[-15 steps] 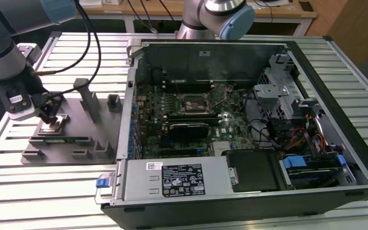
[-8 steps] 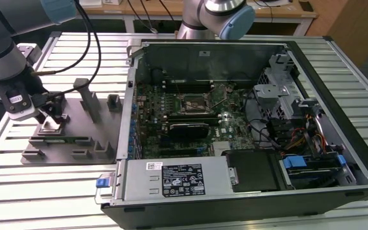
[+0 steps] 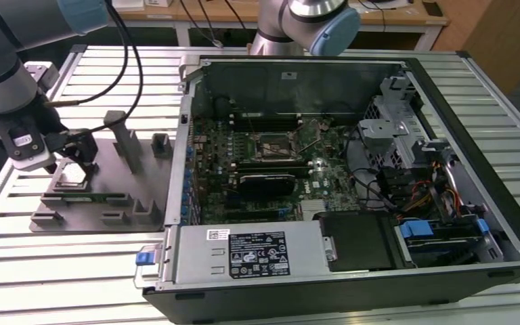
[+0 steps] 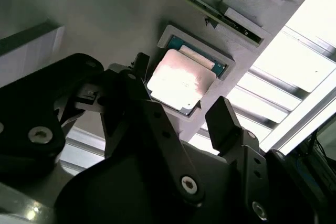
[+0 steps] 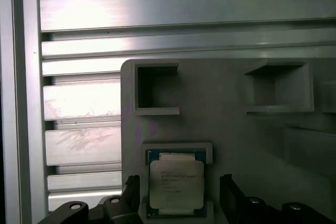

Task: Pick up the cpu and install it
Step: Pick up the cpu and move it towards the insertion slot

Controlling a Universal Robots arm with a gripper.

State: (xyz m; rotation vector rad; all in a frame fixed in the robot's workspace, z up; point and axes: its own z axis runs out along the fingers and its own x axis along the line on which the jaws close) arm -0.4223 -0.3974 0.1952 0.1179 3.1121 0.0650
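The cpu [image 5: 176,184], a small square chip with a silver top plate, lies in a shallow pocket of the grey fixture [image 5: 231,129]. In the second wrist view the cpu [image 4: 178,80] sits between two black fingers [image 4: 226,121]. My gripper [image 5: 178,195] is open just above it, one finger on each side of the chip, and I see no contact. In the exterior view the gripper [image 3: 72,166] hangs over the fixture [image 3: 116,186] at the exterior view's left, with the cpu [image 3: 73,176] under it. The motherboard socket [image 3: 269,145] lies inside the open computer case [image 3: 504,223].
The fixture carries upright posts [image 3: 120,135] and empty square pockets [image 5: 156,90] close to my gripper. It rests on a slatted metal table [image 3: 79,271]. A second robot arm [image 3: 319,24] stands behind the case. Cables [image 3: 124,61] hang from my arm.
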